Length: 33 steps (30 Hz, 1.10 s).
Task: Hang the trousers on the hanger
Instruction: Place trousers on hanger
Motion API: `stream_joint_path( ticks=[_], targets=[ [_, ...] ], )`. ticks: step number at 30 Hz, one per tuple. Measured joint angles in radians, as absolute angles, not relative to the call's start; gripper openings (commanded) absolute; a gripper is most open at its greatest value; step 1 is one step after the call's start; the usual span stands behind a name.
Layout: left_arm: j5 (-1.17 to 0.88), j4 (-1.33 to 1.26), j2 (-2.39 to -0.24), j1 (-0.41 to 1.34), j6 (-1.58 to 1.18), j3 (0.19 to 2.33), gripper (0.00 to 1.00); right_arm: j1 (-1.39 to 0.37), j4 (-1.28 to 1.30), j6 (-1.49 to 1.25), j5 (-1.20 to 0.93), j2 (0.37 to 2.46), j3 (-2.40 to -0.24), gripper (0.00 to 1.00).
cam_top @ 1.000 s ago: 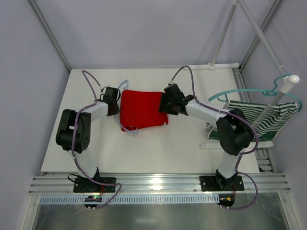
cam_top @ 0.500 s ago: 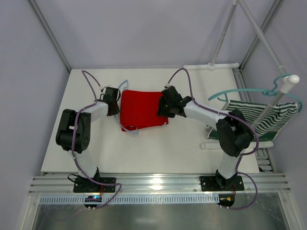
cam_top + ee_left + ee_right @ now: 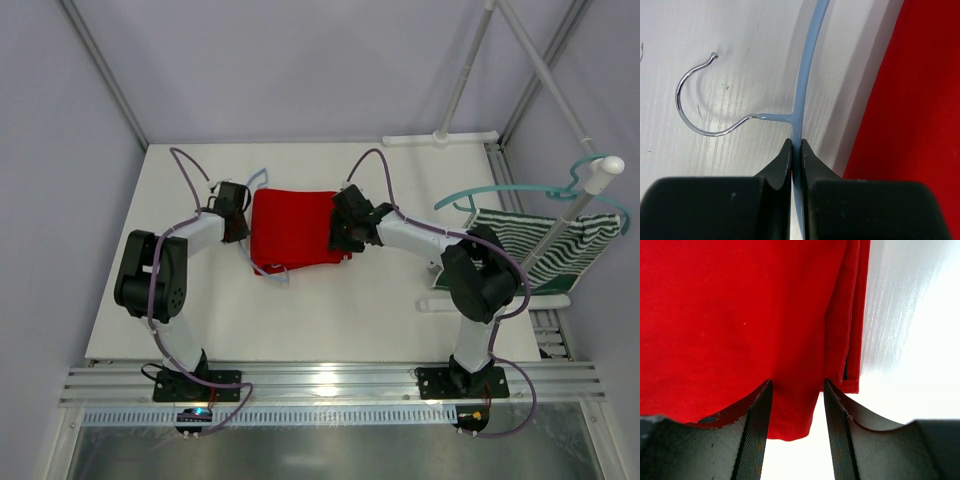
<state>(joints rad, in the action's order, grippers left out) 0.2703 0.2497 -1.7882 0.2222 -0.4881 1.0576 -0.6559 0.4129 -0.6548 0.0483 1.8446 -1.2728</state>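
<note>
Counter (image 3: 330, 320): white, with a faint wood grain.
Trousers (image 3: 292, 228): red, folded into a flat rectangle, lying toward the counter's far middle.
Hanger (image 3: 796, 117): pale blue, at the trousers' left edge, partly under the cloth.

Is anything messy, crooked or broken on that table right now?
Nothing is spilled or broken. One untidy spot: the layers of the folded red trousers do not line up at their right edge, where the right claw stands over the cloth. The pale blue hanger pokes out at their near left corner.
</note>
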Motion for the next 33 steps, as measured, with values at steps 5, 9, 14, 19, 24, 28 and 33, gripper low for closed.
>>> stream_joint_path(
  ticks=[5,9,14,19,24,28,33],
  targets=[
    [0.266,0.258,-1.787,0.222,-0.486,1.058,0.00,-0.662,0.434,-0.655,0.054,1.848,-1.279,0.47],
    [0.265,0.261,-1.787,0.222,-0.485,1.057,0.00,-0.668,0.445,-0.653,0.059,1.861,-1.295,0.04],
    [0.274,0.287,-1.787,0.229,-0.483,1.059,0.00,-0.670,0.521,-0.635,0.131,1.867,-1.362,0.04],
    [0.316,0.347,-1.787,0.243,-0.459,1.080,0.00,-0.657,0.539,-0.599,0.221,1.867,-1.389,0.04],
    [0.338,0.366,-1.787,0.256,-0.448,1.087,0.00,-0.614,0.513,-0.574,0.248,1.867,-1.381,0.04],
    [0.347,0.369,-1.788,0.260,-0.440,1.089,0.00,-0.609,0.490,-0.550,0.265,1.867,-1.380,0.04],
    [0.348,0.371,-1.789,0.262,-0.439,1.089,0.00,-0.600,0.451,-0.540,0.286,1.867,-1.361,0.04]
  ],
)
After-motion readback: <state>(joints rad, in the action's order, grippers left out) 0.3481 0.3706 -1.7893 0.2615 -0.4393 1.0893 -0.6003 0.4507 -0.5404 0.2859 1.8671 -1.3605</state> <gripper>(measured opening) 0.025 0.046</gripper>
